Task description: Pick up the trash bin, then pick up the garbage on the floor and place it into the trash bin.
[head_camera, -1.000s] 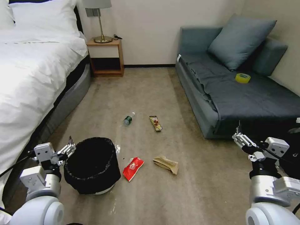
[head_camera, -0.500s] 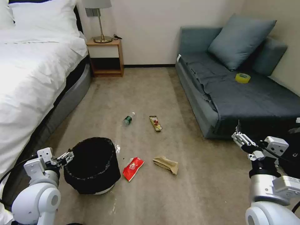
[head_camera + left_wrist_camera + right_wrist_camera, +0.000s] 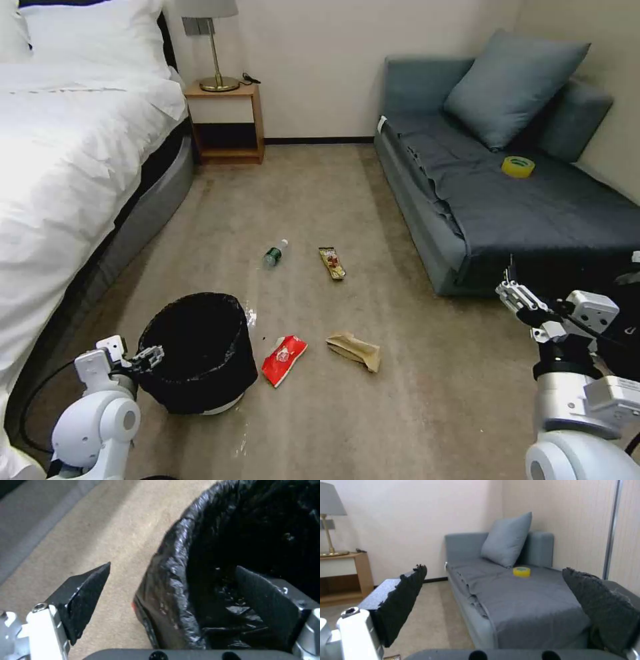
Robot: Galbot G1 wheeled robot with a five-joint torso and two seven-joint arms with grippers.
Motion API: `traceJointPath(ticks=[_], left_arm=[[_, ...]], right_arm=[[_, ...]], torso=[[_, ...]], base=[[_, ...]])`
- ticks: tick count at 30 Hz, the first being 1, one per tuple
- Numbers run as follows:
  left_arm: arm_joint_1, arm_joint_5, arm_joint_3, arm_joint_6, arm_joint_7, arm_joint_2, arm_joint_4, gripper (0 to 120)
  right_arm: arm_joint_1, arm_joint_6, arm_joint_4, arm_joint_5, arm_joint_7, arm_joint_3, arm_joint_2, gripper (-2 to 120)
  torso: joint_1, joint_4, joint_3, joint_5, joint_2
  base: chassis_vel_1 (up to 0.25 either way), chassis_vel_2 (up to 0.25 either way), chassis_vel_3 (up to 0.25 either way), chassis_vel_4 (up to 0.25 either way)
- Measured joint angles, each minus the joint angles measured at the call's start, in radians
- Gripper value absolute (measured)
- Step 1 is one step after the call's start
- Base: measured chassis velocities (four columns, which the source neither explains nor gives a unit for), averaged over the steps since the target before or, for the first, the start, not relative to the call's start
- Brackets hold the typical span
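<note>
The trash bin (image 3: 200, 380), lined with a crinkled black bag, stands on the carpet at the near left. My left gripper (image 3: 151, 356) is low at the bin's left side. In the left wrist view this gripper (image 3: 173, 567) is open and straddles the bin's rim (image 3: 170, 562), one finger outside and one inside. The garbage lies on the floor: a red snack packet (image 3: 283, 359), a brown paper bag (image 3: 355, 351), a green-labelled bottle (image 3: 273, 255) and a long wrapper (image 3: 331, 262). My right gripper (image 3: 515, 292) hangs open and holds nothing, in front of the sofa.
A bed (image 3: 60, 173) runs along the left and a grey sofa (image 3: 507, 207) along the right, with a yellow tape roll (image 3: 518, 166) on it. A nightstand (image 3: 225, 123) with a lamp stands at the back wall. Open carpet lies between them.
My left arm has dropped lower and nearer, bringing its gripper down from above the bin's left rim to rim level. The right arm has barely moved.
</note>
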Motion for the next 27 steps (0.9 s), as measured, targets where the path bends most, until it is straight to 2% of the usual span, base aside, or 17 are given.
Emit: traceJointPath(ticks=[15,19,20,23,25,27], left_arm=[[-0.041,-0.052,0.025,-0.004,-0.025,-0.003,0.094,98],[-0.046,-0.084,0.023,-0.01,-0.029,-0.003,0.109,81],[-0.046,-0.084,0.023,-0.01,-0.029,-0.003,0.109,81],[-0.047,-0.11,0.021,-0.011,-0.032,-0.002,0.118,66],[-0.047,-0.116,0.021,-0.011,-0.033,-0.002,0.12,62],[-0.047,-0.123,0.021,-0.011,-0.034,-0.002,0.123,52]], right_arm=[[0.011,0.003,-0.009,0.001,-0.001,0.006,-0.006,100],[0.015,0.004,-0.014,0.0,-0.001,0.006,-0.006,100],[0.015,0.004,-0.014,0.0,-0.001,0.006,-0.006,100],[0.015,0.006,-0.015,-0.001,-0.001,0.006,-0.005,100],[0.015,0.007,-0.015,-0.002,-0.001,0.006,-0.005,100],[0.015,0.01,-0.015,-0.003,-0.001,0.007,-0.004,100]], torso=[[0.0,0.0,0.0,0.0004,0.0],[0.0,0.0002,0.0,0.001,0.0],[0.0,0.0002,0.0,0.001,0.0],[0.0,0.0002,0.0,0.0013,0.0],[0.0,0.0002,0.0,0.0012,0.0],[0.0,0.0002,0.0,0.0011,0.0]], base=[[0.0,0.0,0.0,0.0],[0.0,0.0,0.0,0.0],[0.0,0.0,0.0,0.0],[0.0,0.0,0.0,0.0],[0.0,0.0,0.0,0.0],[0.0,0.0,0.0,0.0]])
